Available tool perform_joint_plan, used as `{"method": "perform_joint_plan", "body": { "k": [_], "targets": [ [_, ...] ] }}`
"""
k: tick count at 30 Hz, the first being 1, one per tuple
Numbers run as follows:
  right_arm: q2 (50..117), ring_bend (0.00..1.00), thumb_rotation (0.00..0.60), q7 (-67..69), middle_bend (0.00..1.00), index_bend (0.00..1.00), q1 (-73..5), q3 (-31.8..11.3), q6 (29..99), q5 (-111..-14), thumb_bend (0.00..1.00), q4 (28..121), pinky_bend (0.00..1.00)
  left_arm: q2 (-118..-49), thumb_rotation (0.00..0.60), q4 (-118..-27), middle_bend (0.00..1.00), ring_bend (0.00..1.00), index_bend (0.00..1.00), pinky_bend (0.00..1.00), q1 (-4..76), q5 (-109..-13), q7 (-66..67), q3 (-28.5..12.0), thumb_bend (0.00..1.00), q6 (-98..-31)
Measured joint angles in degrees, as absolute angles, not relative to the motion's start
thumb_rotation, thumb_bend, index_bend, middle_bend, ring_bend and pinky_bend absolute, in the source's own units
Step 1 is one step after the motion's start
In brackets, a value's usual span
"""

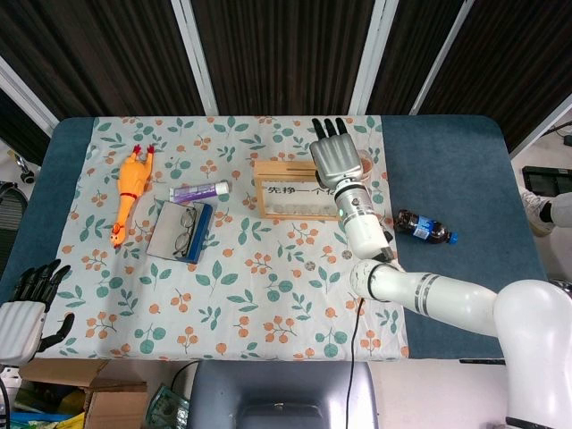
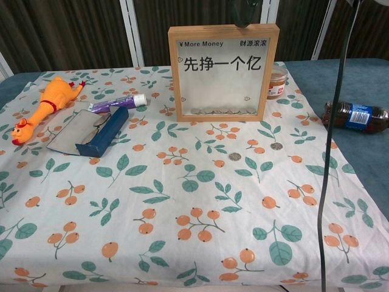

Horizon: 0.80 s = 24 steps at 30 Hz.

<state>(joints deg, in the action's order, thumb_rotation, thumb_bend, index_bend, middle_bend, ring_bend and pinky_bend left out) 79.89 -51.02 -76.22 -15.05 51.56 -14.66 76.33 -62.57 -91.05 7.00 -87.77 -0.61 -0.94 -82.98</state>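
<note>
My right hand (image 1: 337, 161), thumb and index finger partly closed and holding nothing, hovered above the upright wooden coin frame (image 2: 223, 72), which a careless descent onto its top edge could have toppled.

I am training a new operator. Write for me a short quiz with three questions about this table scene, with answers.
1. True or false: the right hand is above the top edge of the wooden frame.
2. What lies right of the frame on the blue table: A) cola bottle B) toothpaste tube C) rubber chicken?
3. Fill in: two loose ____ lie on the cloth before the frame.

Key: 1 true; 2 A; 3 coins.
</note>
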Motion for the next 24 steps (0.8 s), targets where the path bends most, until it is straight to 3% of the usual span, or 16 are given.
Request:
{"method": "perform_joint_plan", "body": {
  "k": [8,15,24],
  "targets": [
    [77.4,0.0,0.6,-46.7,0.14,0.6,-74.5,-16.3,52.7,-19.6,0.55,80.8,0.0,-62.5,0.6,-91.0,0.0,0.0,0.0,0.0,7.1,-87.9,-0.9,-1.0,0.4,-82.9],
    [71.1,0.0,0.6,-38.6,0.12,0.52,-68.0,-16.2,55.7,-31.9,0.55,93.9,0.0,-62.5,0.6,-91.3,0.0,0.0,0.0,0.0,7.0,-88.6,-0.9,-0.7,0.4,-83.4],
    [67.9,0.0,0.6,-26.9,0.11,0.51,-53.7,-8.0,64.3,-58.9,0.55,103.0,0.0,-62.2,0.6,-91.5,0.0,0.0,0.0,0.0,6.6,-89.2,-1.3,-0.4,0.4,-84.2]
  ]
}}
